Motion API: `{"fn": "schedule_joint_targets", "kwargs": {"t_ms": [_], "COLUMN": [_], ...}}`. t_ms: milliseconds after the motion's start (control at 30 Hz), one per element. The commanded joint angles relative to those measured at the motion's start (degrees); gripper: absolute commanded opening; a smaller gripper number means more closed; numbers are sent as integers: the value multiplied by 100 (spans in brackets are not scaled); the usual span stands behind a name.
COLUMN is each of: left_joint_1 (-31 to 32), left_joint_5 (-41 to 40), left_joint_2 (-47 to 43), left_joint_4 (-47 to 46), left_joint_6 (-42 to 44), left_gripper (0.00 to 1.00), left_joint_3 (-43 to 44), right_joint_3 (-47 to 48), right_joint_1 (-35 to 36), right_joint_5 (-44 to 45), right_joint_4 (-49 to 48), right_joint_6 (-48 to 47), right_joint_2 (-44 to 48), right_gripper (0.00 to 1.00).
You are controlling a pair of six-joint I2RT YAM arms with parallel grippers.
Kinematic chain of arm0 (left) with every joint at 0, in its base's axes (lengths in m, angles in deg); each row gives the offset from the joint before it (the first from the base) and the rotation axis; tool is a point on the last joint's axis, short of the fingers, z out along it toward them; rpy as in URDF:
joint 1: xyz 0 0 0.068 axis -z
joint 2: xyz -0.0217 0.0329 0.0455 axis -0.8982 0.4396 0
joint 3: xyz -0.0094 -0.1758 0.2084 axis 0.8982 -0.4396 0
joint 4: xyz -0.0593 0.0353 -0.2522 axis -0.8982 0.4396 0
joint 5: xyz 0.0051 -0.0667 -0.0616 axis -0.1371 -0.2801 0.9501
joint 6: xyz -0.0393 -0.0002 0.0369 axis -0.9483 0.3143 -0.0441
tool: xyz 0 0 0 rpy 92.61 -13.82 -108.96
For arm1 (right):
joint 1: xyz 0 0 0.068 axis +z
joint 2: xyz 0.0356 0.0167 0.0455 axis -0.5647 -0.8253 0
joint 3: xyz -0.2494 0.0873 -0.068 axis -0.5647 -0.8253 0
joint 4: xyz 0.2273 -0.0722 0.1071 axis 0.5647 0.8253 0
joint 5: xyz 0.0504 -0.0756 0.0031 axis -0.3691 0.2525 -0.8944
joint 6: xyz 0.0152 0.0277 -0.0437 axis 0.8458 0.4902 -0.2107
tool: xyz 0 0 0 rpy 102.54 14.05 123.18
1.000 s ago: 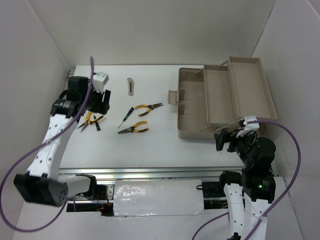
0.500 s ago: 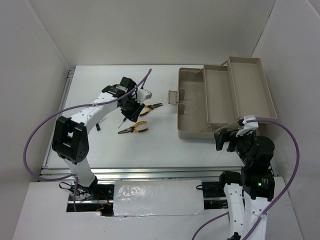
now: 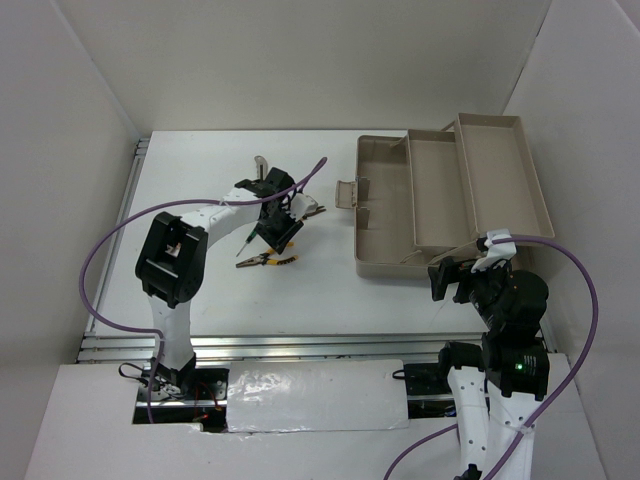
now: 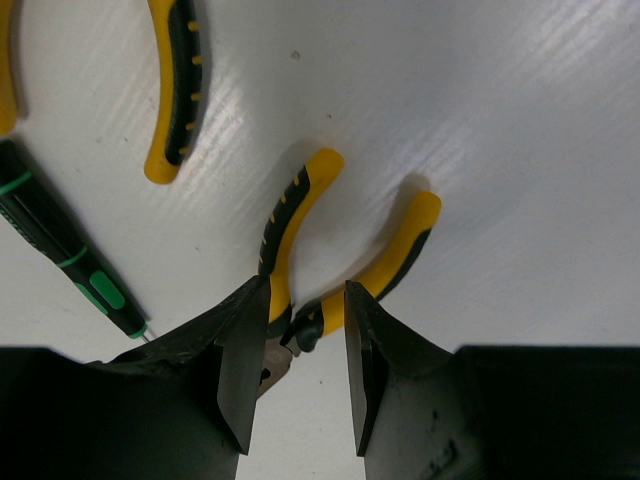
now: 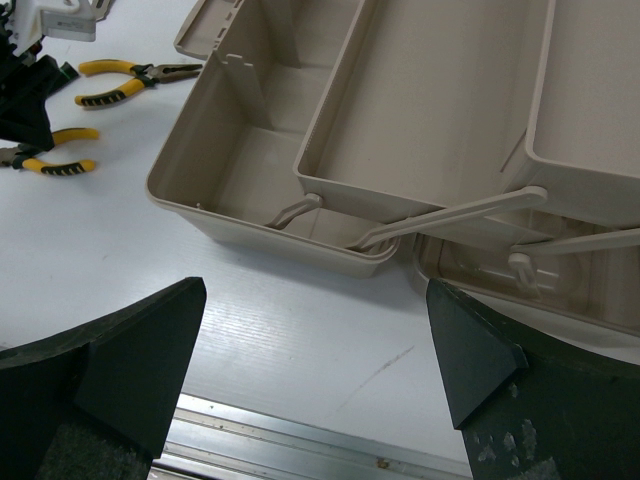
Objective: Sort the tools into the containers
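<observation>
Pliers [image 4: 292, 212] with yellow-and-black grips lie flat on the white table [image 3: 200, 290]. The left claw [image 4: 305, 292] is poised over their pivot, its two dark fingers apart, one on each side of the joint. Whether the fingers touch the metal cannot be told. The left wrist view shows the markings. A row of yellow dots runs along each black grip, and bright green bands ring the thin dark screwdriver [image 4: 62, 250], whose shaft runs out of sight under the left finger. A handle of the second pliers [image 4: 177, 92] shows at the top of that view.

The overhead view adds a flat grey metal piece [image 3: 259, 161], half hidden behind the left arm, farther back on the table. It also shows the beige toolbox [image 3: 392, 266] standing well to the right of the tools, with its trays folded out.

The right wrist view looks into the toolbox's deep tub and the shallow tray hung over it on beige link arms. There the right claw [image 5: 315, 300] hangs spread wide over bare table, just in front of the box's near wall.
</observation>
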Motion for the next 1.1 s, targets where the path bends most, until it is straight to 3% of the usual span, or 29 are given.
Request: {"fn": "schedule_joint_targets", "kwargs": {"t_ms": [0,300,500,600,700,733,767,900,967,1067], "left_joint_1": [46,90,90,107,186,230,257,388,415,599], "left_joint_5": [-180,-444,-269,-198,-181,-111,-75,311,268,-540], "left_joint_2": [172,533,700,674,525,437,219,-362,-539,-522], "left_joint_4": [-249,-355,-241,-145,223,329,530,989,1129,1130], "left_joint_6": [-7,-25,46,-77,-288,-349,-481,-938,-1577,-2694], "left_gripper": [49,50,44,33,13,0,0,0,0,0], "left_joint_3": [281,448,422,421,588,693,764,1569,2071,3509], "right_joint_3": [-7,-16,-7,-16,-16,-16,-16,-16,-8,-16], "right_joint_1": [-45,-37,-37,-45,-37,-37,-37,-37,-37,-37], "right_joint_5": [-7,-77,-121,-139,-157,-157,-157,-192,-192,-166], "right_joint_4": [-311,-311,-302,-293,-293,-293,-293,-284,-276,-284], "right_joint_6": [16,-19,-28,-46,-55,-55,-55,-81,-81,-55], "right_joint_2": [-76,-67,-33,-15,20,20,12,3,3,3], "right_gripper": [100,100,100,100,100,100,100,100,100,100]}}
